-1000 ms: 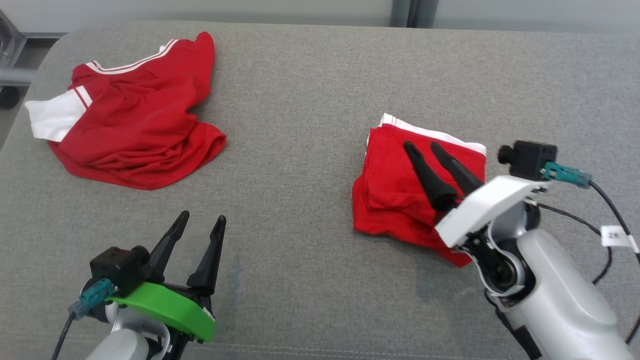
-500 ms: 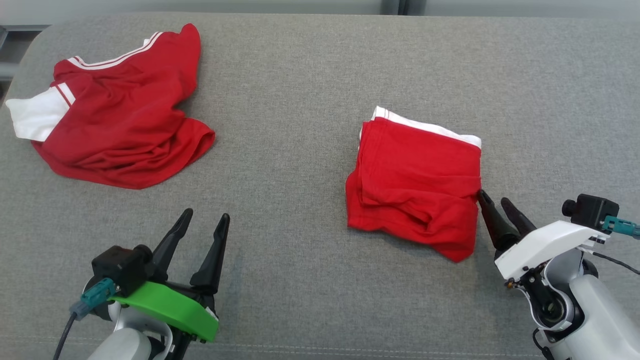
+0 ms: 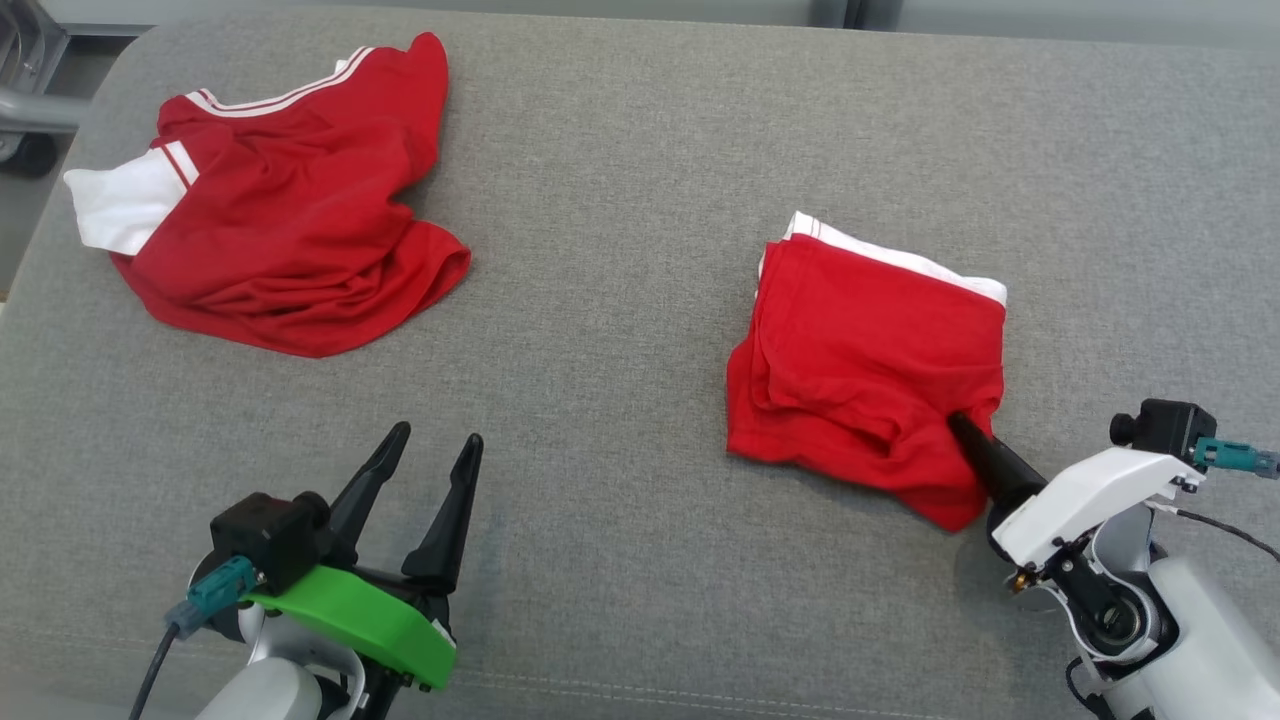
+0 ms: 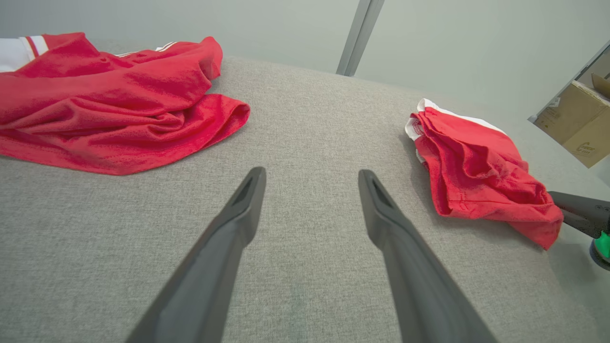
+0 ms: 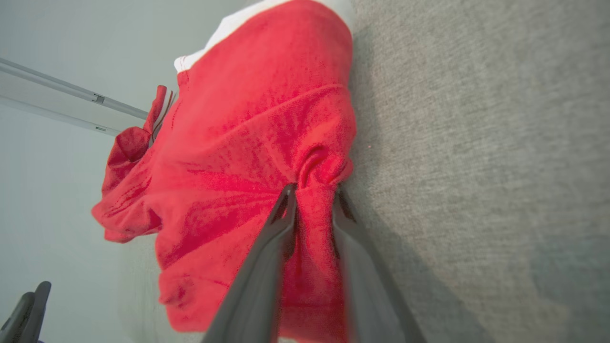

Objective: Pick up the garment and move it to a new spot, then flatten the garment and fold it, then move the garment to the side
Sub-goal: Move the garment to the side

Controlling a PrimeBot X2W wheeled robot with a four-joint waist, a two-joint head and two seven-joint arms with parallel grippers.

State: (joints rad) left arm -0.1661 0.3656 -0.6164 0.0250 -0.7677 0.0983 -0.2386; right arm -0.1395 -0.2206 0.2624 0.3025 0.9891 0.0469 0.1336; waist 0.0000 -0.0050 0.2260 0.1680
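The garment is red with a white band at its far edge and lies folded on the right of the grey cushion. My right gripper meets it at the near right corner. In the right wrist view the right gripper is shut on a pinched fold of the garment. The garment also lies at the right of the left wrist view, with a right finger at its corner. My left gripper stands open and empty at the near left; in its own view the left gripper hovers over bare cushion.
A second red and white garment lies crumpled at the far left, also seen as a rumpled heap in the left wrist view. A cardboard box stands beyond the cushion's right end. A metal frame sits off the far left corner.
My right gripper drew back from on top of the folded garment to its near right corner and closed on the fabric there. The head camera shifted slightly. The left gripper stayed put.
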